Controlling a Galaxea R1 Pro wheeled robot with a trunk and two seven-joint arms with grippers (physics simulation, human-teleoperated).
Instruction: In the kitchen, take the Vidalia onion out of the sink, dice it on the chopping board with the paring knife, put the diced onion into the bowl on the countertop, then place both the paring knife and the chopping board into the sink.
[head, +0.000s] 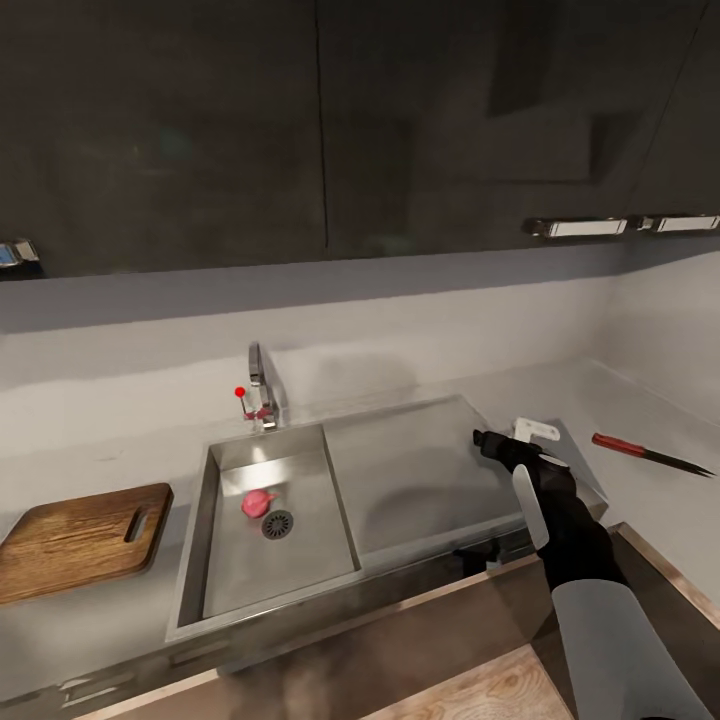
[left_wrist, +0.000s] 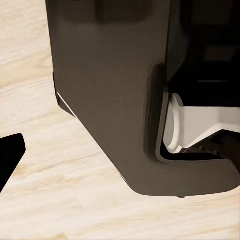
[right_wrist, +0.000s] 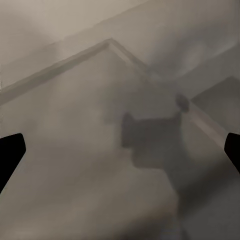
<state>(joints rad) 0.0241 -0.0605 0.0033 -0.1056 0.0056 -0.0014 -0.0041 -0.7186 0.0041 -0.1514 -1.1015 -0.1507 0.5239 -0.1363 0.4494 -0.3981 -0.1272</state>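
The right arm reaches forward over the steel drainboard (head: 420, 480), its right gripper (head: 487, 440) hovering above the drainboard's far right corner. In the right wrist view the fingertips (right_wrist: 11, 155) stand wide apart, holding nothing, with the gripper's shadow on the steel below. The left wrist view looks down at pale wood floor (left_wrist: 60, 200) and the robot's dark base (left_wrist: 115, 100); one left fingertip (left_wrist: 10, 155) shows, so I cannot tell that gripper's state. The chopping board (head: 80, 540) lies on the countertop (head: 90, 620) left of the sink (head: 265, 525). The pink onion (head: 258, 503) sits in the basin beside the drain. The paring knife (head: 650, 453) lies near the countertop's right edge.

Soft, even light from above leaves the upper cabinets (head: 330, 120) dim. A faint arm shadow lies on the steel drainboard (head: 420, 470), seen blurred and hazy in the right wrist view. The head view is slightly soft; the wood floor (left_wrist: 45, 200) renders bright.
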